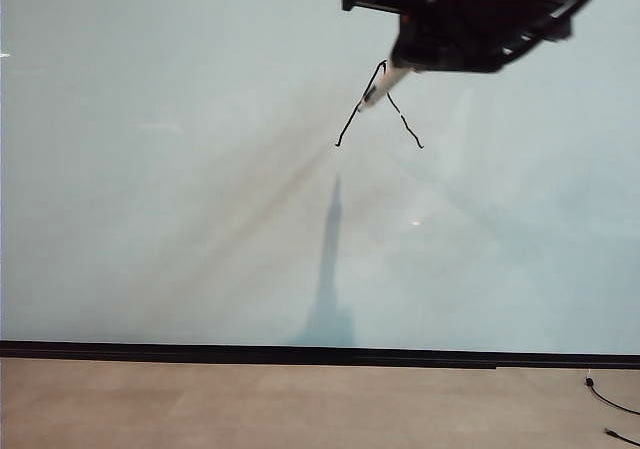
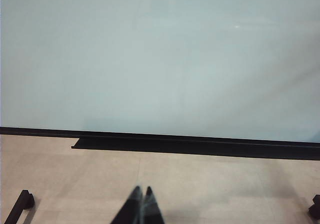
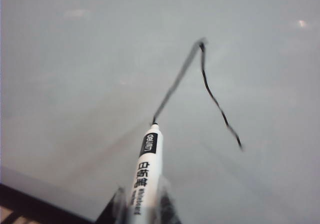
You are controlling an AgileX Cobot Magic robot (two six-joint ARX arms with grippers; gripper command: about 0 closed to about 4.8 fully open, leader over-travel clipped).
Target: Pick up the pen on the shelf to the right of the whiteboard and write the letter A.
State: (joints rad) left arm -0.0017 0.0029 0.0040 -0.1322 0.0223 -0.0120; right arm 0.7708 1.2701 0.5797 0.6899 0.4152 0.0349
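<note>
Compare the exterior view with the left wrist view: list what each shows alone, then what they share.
Only the exterior view: the right pincer, shut on the pen, high on the right, the tip off the board; two slanted black strokes meeting in a peak, no crossbar yet; cables on the floor at lower right.

Only the left wrist view: the left pincer, its fingers together and holding nothing, low over the floor, away from the board.

Both: the whiteboard, the black strip along its bottom edge, and the tan floor.

Right gripper (image 1: pixel 400 67): bulky black housing with a boxy block projecting sideways. Left gripper (image 2: pixel 142 204): two slim, dark, tapered fingers.
</note>
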